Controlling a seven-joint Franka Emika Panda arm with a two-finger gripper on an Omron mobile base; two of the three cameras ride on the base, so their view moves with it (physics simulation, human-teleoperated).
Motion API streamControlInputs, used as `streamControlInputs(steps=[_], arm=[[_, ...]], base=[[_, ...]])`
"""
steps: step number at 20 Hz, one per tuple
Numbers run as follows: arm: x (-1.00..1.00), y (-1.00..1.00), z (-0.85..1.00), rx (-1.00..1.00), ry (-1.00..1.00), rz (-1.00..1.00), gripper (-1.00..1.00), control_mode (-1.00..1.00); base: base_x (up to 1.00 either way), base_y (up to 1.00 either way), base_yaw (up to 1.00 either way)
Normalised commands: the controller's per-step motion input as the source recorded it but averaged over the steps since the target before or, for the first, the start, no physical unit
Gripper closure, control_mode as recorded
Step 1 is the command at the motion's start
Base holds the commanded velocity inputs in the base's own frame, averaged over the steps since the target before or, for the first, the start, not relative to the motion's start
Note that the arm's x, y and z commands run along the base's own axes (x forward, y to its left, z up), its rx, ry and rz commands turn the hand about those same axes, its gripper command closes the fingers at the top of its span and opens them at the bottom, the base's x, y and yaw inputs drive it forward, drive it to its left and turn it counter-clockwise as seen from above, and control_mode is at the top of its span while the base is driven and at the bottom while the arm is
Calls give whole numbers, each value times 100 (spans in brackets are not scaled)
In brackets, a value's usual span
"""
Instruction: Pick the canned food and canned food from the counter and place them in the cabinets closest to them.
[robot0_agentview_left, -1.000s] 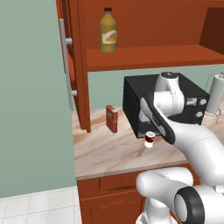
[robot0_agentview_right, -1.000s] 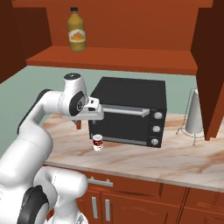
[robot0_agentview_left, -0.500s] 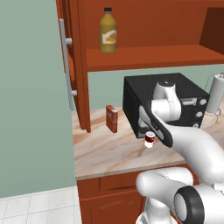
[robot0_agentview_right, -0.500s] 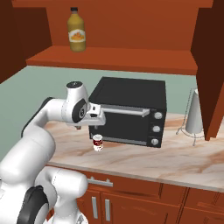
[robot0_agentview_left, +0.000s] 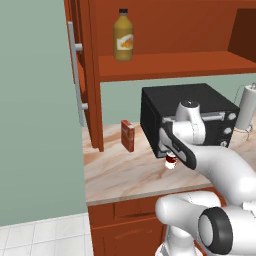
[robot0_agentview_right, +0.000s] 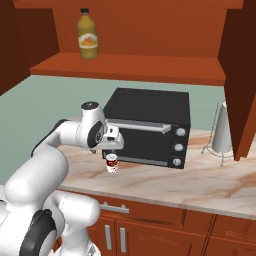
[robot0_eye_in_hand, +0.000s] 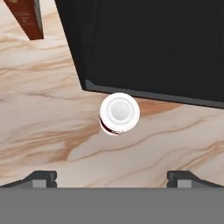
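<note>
while bent low over the small red-labelled white-topped can (robot0_eye_in_hand: 119, 113), gripper (robot0_eye_in_hand: 112, 178) hangs spread, ungrasping; hand view adds flat red box (robot0_eye_in_hand: 29, 17).

The arm (robot0_agentview_left: 220, 165) hides part of the red-labelled can (robot0_agentview_left: 171, 161) and the oven (robot0_agentview_left: 150, 110).

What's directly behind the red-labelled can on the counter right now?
The black oven stands right behind the red-labelled can, its front edge close to the can in the hand view. What lies behind the oven is hidden by its body.
</note>
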Motion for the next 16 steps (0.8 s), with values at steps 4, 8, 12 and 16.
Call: streamControlInputs(steps=[4, 8, 12, 16], arm=[[6, -11, -23, 0, -1, 0, -100, -100], [2, -10, -18, 0, -7, 0, -100, -100], [0, -4, -8, 0, -13, 0, -100, -100], [0, 0, -3, 0, -12, 0, -100, -100]], base=[[0, 0, 0], [0, 0, 0], [0, 0, 0], [0, 0, 0]])
